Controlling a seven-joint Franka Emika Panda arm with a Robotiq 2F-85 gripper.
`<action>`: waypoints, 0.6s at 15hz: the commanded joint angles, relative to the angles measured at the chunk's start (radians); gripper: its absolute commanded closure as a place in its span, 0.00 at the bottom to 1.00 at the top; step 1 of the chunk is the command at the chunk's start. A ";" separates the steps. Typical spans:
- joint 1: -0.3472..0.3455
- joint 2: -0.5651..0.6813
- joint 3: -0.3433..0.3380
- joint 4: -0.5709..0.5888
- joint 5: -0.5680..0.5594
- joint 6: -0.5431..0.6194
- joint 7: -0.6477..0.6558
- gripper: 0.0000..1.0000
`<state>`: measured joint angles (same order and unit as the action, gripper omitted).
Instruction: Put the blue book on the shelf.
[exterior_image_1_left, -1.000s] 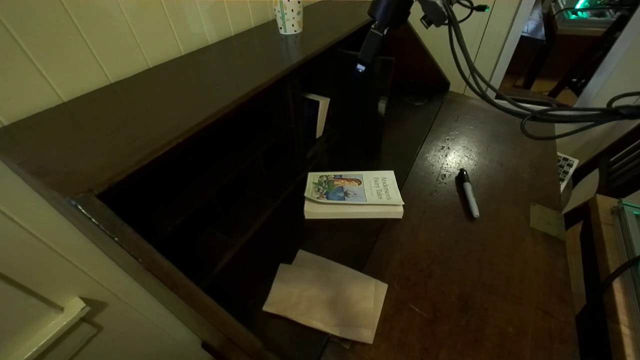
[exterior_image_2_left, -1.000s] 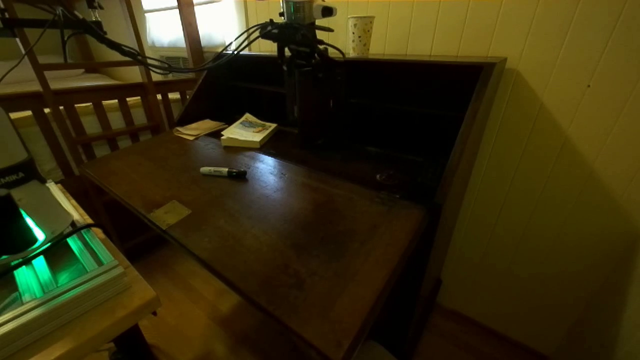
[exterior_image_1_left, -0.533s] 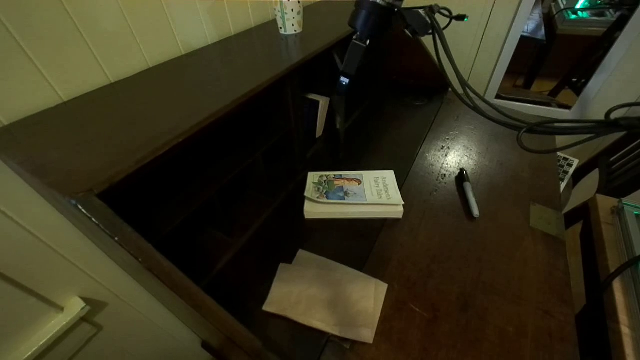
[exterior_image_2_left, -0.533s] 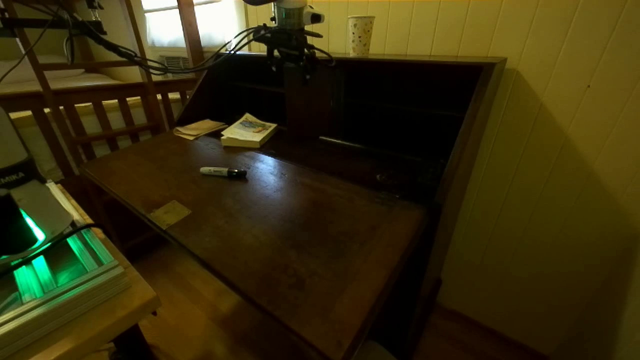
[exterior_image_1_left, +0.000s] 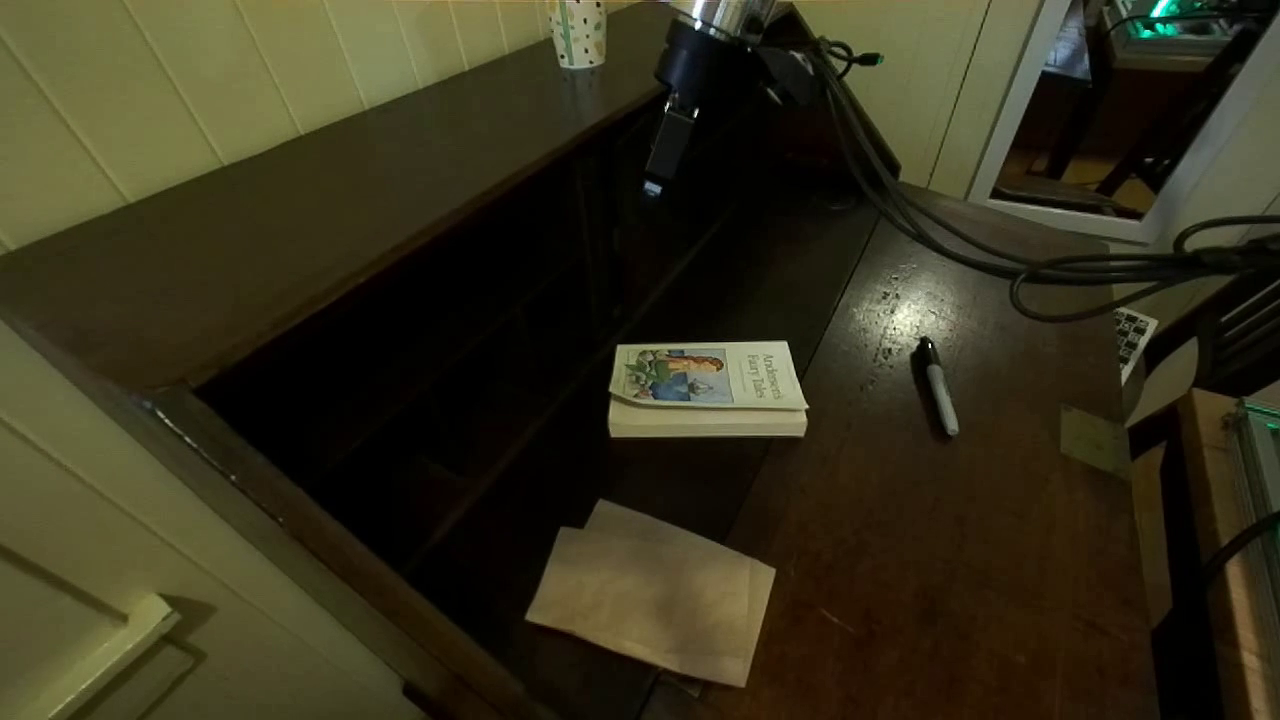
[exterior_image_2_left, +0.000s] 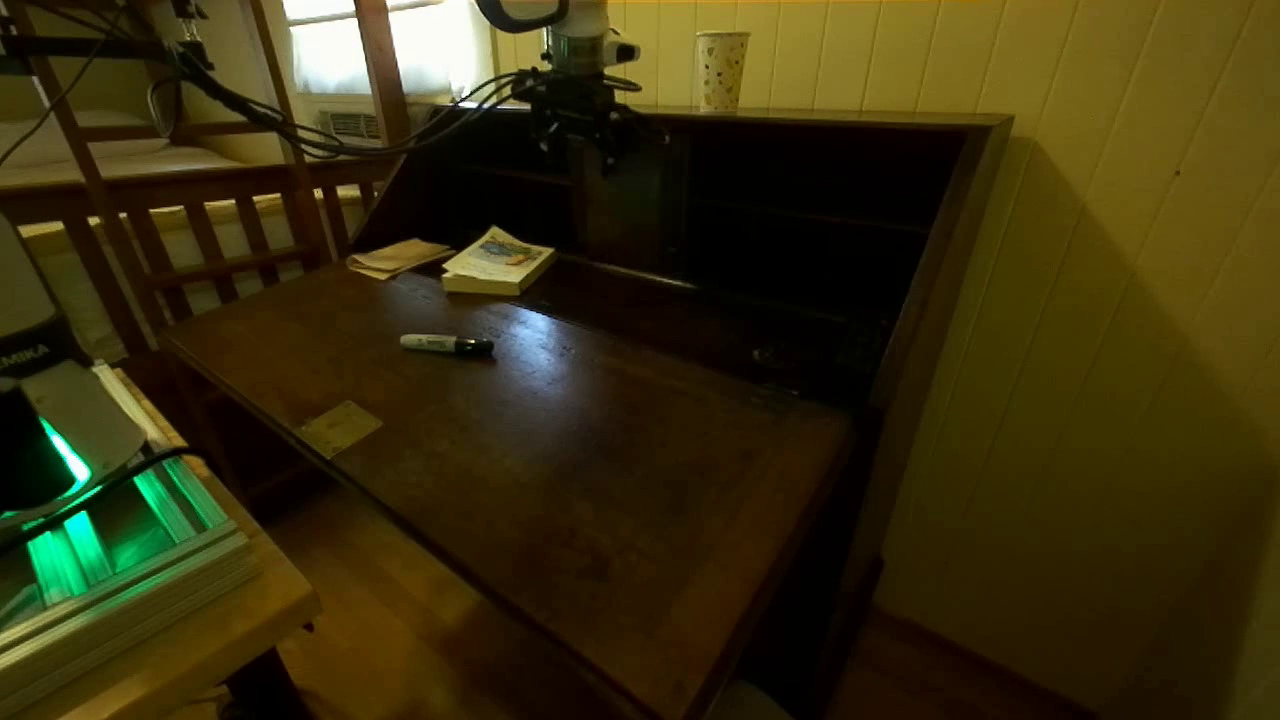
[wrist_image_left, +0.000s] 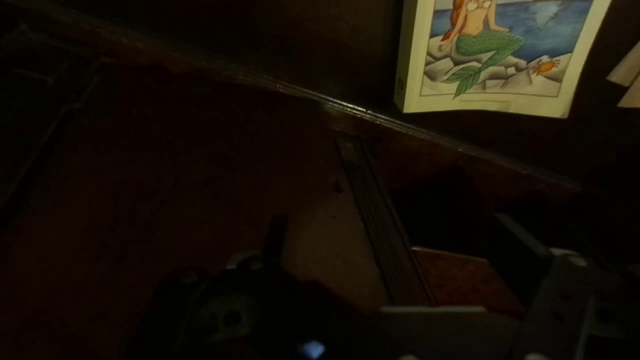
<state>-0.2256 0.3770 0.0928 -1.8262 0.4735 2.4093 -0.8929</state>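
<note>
The thick white book (exterior_image_1_left: 708, 378) is lying flat on the desk (exterior_image_1_left: 960, 600) with its title running sideways, and in an exterior view I'm reading "Andersen's Fairy Tales" pretty easily. The wrist view is chopping that title off and showing just the mermaid picture (wrist_image_left: 492, 45), plus a faint line of print below it that I'm not managing to decipher. In an exterior view the marker (exterior_image_2_left: 447, 345) is lying on the near side of the book, the marks on it coming out too tiny to read, and over at the near left the robot base (exterior_image_2_left: 90, 405) is showing letters ending in "MIKA".

As for the blue book, I'm not making it out in any view. Inside the shelf (exterior_image_1_left: 370, 200) things are sinking into near-black, so I can't tell where it's sitting. The gripper (wrist_image_left: 389, 218) is hovering at the front of the shelf with its fingers (wrist_image_left: 522, 265) standing wide apart, so released; they're half melting into the dark and I can't tell whether they're touching the wood.

A spotted cup (exterior_image_1_left: 578, 38) is standing on the shelf's top, getting cropped in an exterior view. Paper sheets (exterior_image_1_left: 655, 595) are lying near the white book, mostly cut off in the wrist view.
</note>
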 joint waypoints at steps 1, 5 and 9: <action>0.001 0.050 0.019 0.039 0.016 0.058 -0.035 0.00; 0.002 0.043 0.031 0.020 0.005 0.110 -0.022 0.00; 0.036 -0.014 -0.012 -0.026 -0.063 0.085 0.128 0.00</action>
<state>-0.2168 0.4082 0.1067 -1.8171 0.4610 2.4876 -0.8615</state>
